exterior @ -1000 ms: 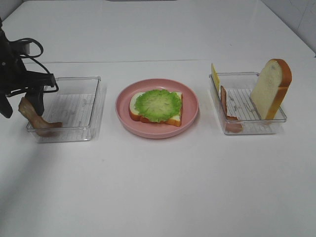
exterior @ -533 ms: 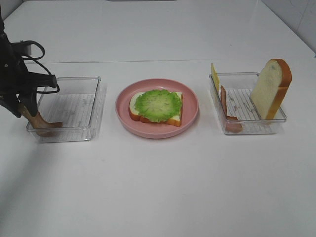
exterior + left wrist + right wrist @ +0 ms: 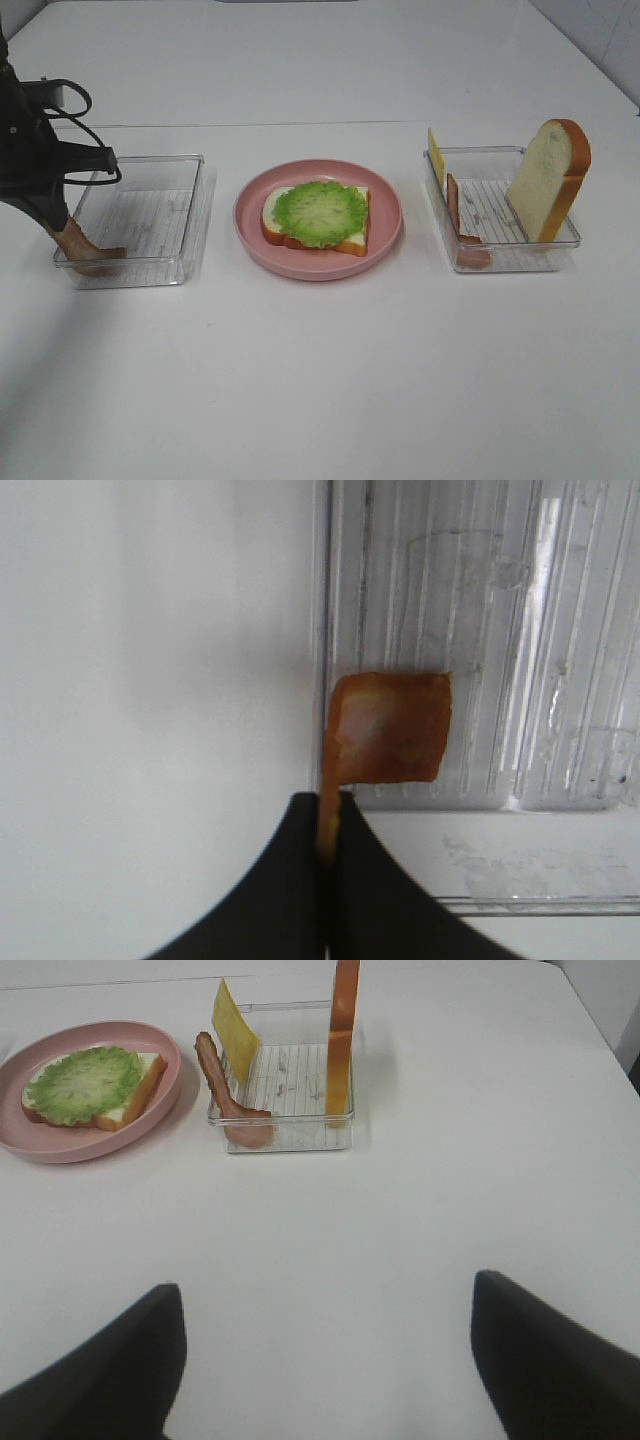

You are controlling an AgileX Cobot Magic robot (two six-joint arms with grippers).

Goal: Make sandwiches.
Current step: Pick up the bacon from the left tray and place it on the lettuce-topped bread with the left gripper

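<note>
Left gripper (image 3: pixel 328 815) pinches the bacon's (image 3: pixel 390 730) thin edge, frame's far left; it may slip when lifted; right gripper (image 3: pixel 325 1300) jaws apart.

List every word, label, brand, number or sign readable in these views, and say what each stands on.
None: no text can be read in any view.
The pink plate, left clear tray, right clear tray, upright bread slice and cheese square carry no marks.
The lines on the tray floors are moulded ridges, not lettering.

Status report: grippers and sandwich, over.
Left gripper shut on bacon strip at left tray edge. Right gripper open, empty. Lettuce on bread, on plate. Nothing in the way.
</note>
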